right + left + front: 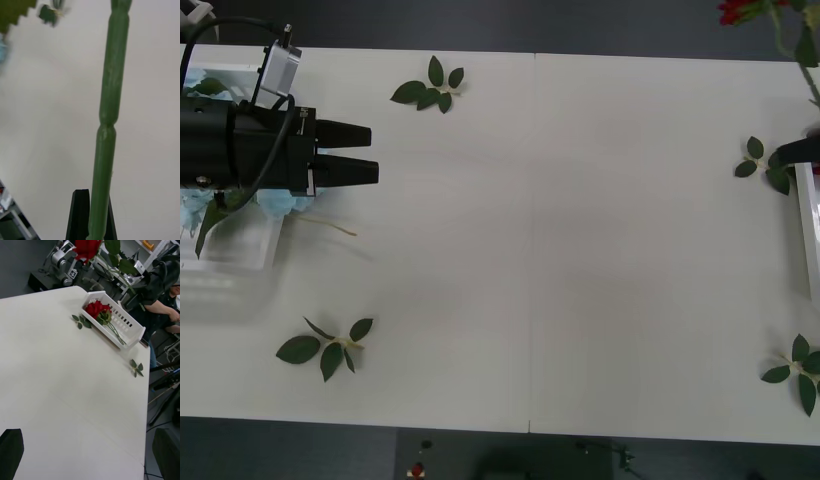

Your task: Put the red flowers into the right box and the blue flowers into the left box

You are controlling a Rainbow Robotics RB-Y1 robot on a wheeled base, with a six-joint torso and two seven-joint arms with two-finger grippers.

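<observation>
My right gripper (93, 198) is shut on the thick green stem (108, 93) of a red flower. Its bloom (740, 10) hangs high at the far right of the table, above the right box (808, 225). In the left wrist view that box (129, 328) is white with slotted walls and has red flowers (95, 309) lying in it, with the held red bloom (86, 247) over it. My left gripper (360, 152) is open with nothing in it, and it points right over the table beside the left box (235, 255). Blue flowers (275, 203) lie in that box, partly hidden by the arm.
Loose green leaf sprigs lie far left-centre (430, 90), near left (328, 348), by the right box (765, 165) and near right (800, 370). A thin stem (330, 227) pokes out of the left box. The wide middle of the white table (560, 250) is bare.
</observation>
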